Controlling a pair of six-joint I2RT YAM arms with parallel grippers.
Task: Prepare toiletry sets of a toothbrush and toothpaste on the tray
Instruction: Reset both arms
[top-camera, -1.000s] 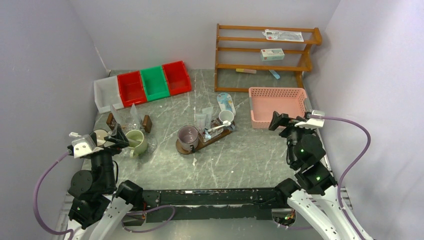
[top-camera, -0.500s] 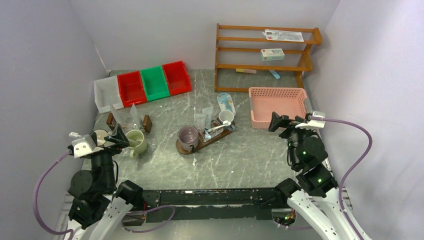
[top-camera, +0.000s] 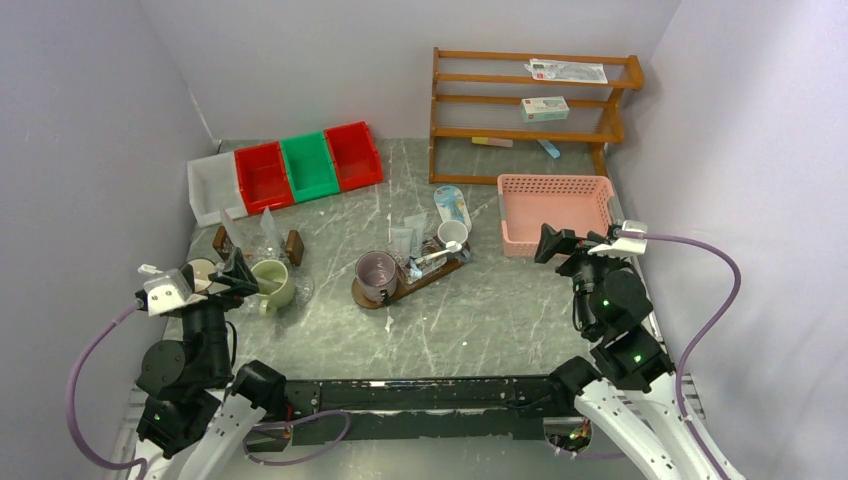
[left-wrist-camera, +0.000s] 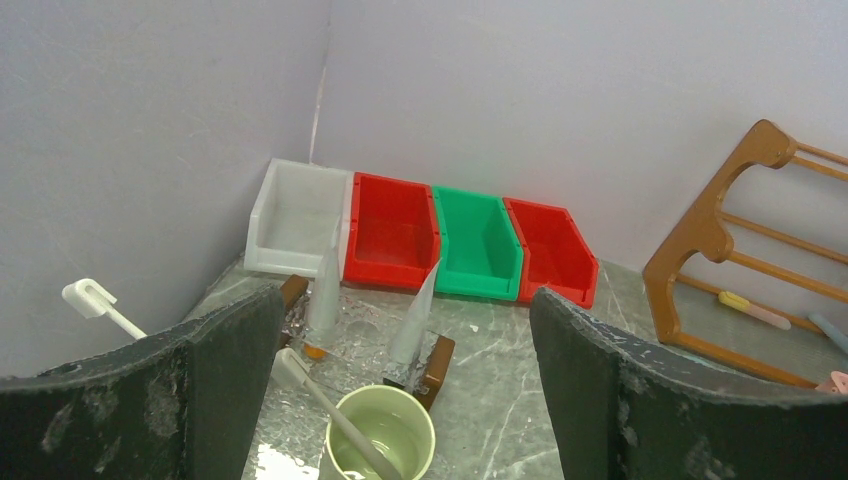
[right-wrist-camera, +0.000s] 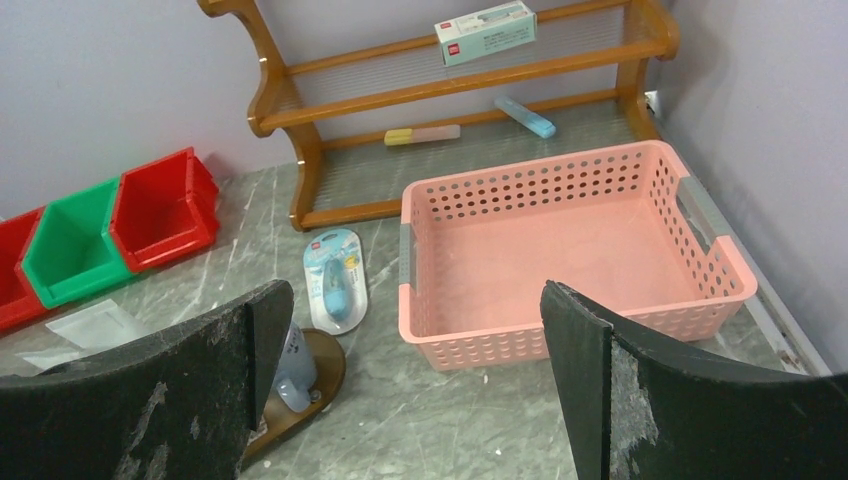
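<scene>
Barely drifts the right gripper (top-camera: 553, 243) leftward by the pink basket (top-camera: 555, 181), fingers spread wide, empty; keeps the left gripper (top-camera: 236, 271) unmoved beside the pale green mug (top-camera: 272, 284), equally wide.

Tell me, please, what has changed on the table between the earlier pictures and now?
The right tool has drifted slightly to the left, toward the tray, open and empty. Nothing was taken hold of or let go. The left tool stays open beside the pale green mug; the tray, its cups and the pink basket lie as before.
</scene>
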